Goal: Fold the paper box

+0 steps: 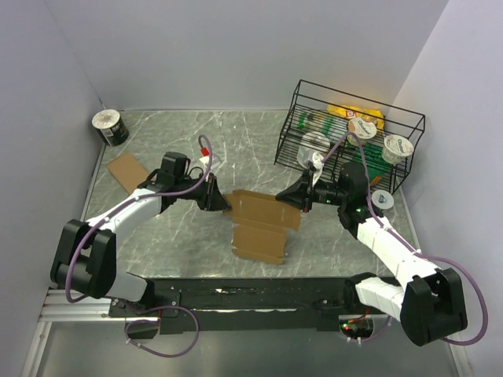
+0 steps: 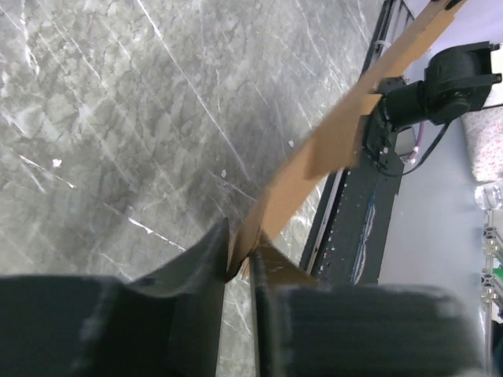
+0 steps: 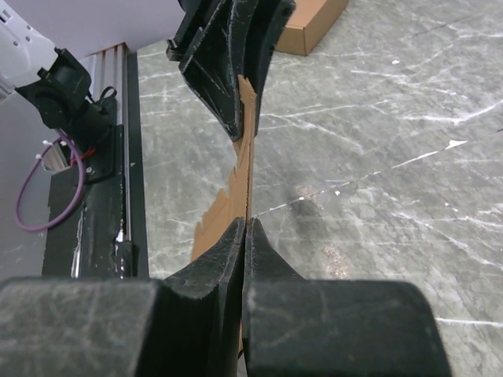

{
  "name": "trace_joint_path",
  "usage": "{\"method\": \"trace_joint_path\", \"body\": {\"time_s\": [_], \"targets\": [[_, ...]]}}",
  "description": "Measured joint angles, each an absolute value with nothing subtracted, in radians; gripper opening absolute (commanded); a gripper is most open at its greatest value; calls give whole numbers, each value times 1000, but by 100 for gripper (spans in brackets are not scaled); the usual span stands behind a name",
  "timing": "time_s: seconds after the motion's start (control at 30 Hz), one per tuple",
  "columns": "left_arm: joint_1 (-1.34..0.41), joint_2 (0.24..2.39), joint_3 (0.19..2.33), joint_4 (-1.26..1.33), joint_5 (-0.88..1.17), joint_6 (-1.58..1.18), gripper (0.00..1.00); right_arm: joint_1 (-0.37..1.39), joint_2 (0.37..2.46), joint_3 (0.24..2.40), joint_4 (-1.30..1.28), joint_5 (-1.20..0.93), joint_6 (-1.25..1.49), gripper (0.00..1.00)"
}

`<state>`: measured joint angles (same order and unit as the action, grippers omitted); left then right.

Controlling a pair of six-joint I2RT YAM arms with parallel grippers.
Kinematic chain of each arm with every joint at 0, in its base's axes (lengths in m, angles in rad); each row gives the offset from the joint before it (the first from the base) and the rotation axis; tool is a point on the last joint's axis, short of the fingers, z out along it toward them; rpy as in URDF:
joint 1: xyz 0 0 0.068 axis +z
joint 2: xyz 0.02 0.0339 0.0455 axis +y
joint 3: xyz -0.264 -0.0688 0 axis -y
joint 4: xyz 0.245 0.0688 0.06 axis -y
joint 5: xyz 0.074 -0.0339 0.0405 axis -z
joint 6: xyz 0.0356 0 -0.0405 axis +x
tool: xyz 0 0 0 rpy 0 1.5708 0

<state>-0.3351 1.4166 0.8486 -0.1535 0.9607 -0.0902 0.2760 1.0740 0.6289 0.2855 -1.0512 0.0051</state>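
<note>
Two grips in the top view: left end effector (image 1: 224, 203) and right end effector (image 1: 289, 201) clenched on opposite upper edges of the paper box (image 1: 259, 232), mid-frame over the table (image 1: 236, 149). Left wrist view, lower centre: fingers (image 2: 211, 253) nipping only a thin edge; could slip under pull. Right wrist view, lower centre: fingers (image 3: 224, 255) shut likewise; uneven pulling might tear or buckle.

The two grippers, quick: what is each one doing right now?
The left gripper is closed, pinching one edge of the paper box.
The right gripper is closed, pinching the opposite side of the paper box.
</note>
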Motion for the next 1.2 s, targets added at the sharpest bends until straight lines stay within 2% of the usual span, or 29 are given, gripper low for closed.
{"method": "trace_joint_path", "body": {"time_s": [0.1,0.13,0.23,0.3,0.33,0.37,0.57,0.67,0.7,0.8,1.2], "targets": [[-363,1402,849,-154,920,-73,1,274,1076,629,263,-1037,-8,18],[-374,1394,849,-163,903,-64,1,274,1076,630,255,-1034,-9,35],[-409,1357,849,-179,831,-25,1,271,1076,640,199,-1005,-11,52],[-431,1322,846,-185,768,-6,1,272,1069,658,140,-968,-4,56],[-446,1299,842,-185,732,6,1,272,1063,669,117,-950,4,69],[-460,1274,836,-183,696,17,1,272,1050,683,86,-915,22,73],[-584,1159,794,-170,521,72,1,279,930,768,-19,-742,137,74],[-591,1168,796,-175,511,92,1,331,892,775,-38,-710,80,70],[-591,1179,799,-183,511,96,1,355,890,781,-58,-698,40,66],[-591,1209,803,-203,511,110,1,390,923,799,-106,-701,-75,63],[-593,1214,804,-241,512,137,1,428,1061,798,-177,-693,-321,63]]}}
